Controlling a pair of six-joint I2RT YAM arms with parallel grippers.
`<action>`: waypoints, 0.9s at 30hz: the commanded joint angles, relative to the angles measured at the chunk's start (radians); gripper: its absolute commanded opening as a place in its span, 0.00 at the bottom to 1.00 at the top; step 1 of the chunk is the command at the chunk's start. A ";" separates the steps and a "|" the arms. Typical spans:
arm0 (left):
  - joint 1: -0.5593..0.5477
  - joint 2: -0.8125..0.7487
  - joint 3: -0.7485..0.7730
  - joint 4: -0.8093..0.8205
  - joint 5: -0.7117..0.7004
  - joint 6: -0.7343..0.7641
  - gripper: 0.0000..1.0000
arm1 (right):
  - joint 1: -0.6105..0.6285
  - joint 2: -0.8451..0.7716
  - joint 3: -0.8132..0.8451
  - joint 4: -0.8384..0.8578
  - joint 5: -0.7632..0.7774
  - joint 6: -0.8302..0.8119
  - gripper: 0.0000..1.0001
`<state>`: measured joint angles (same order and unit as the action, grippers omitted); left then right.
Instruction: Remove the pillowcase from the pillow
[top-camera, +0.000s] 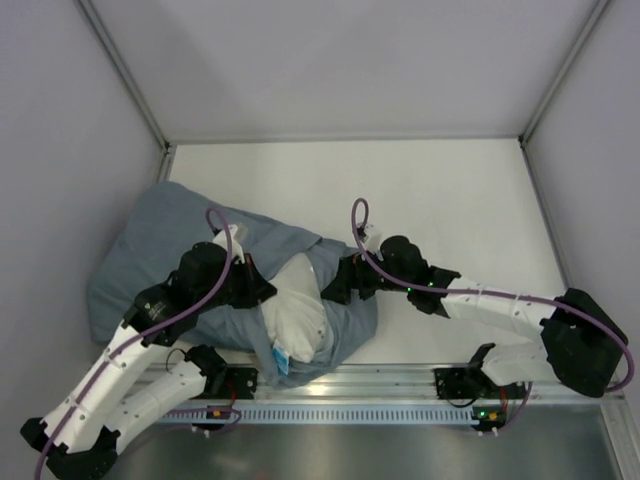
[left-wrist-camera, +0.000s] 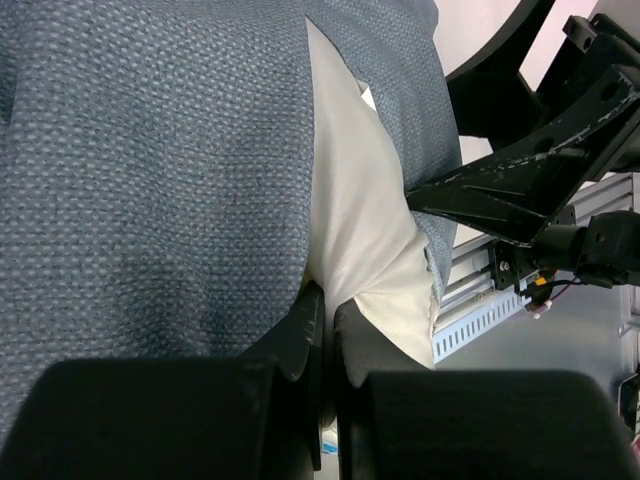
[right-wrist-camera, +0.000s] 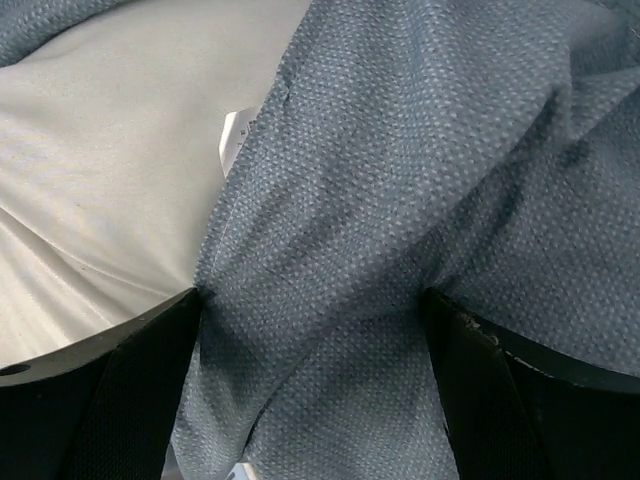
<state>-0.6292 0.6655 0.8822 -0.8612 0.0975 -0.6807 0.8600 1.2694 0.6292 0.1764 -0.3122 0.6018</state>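
The blue-grey pillowcase lies bunched at the table's left. The white pillow bulges out of its open end toward the near edge. My left gripper is shut. In the left wrist view its tips sit right where the pillowcase edge meets the pillow; whether cloth is pinched does not show. My right gripper is open and pressed down on the right side of the opening. In the right wrist view its jaws straddle a fold of pillowcase beside bare pillow.
A small white tag peeks out at the pillowcase hem. A blue label shows at the pillow's near end. The metal rail runs along the near edge under the pillow's tip. Grey walls enclose the white table.
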 joint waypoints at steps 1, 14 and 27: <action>0.002 -0.015 0.011 0.102 0.013 -0.006 0.00 | 0.066 0.018 0.035 0.055 0.001 -0.020 0.85; 0.002 -0.041 0.015 0.057 0.002 -0.008 0.00 | 0.090 0.119 0.076 -0.115 0.520 0.004 0.00; 0.002 -0.107 0.182 -0.147 -0.108 0.010 0.00 | -0.170 0.225 0.113 -0.236 0.757 0.003 0.00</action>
<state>-0.6289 0.6044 0.9775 -0.9878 0.0170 -0.6731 0.7822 1.4654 0.7406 0.0181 0.3309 0.6395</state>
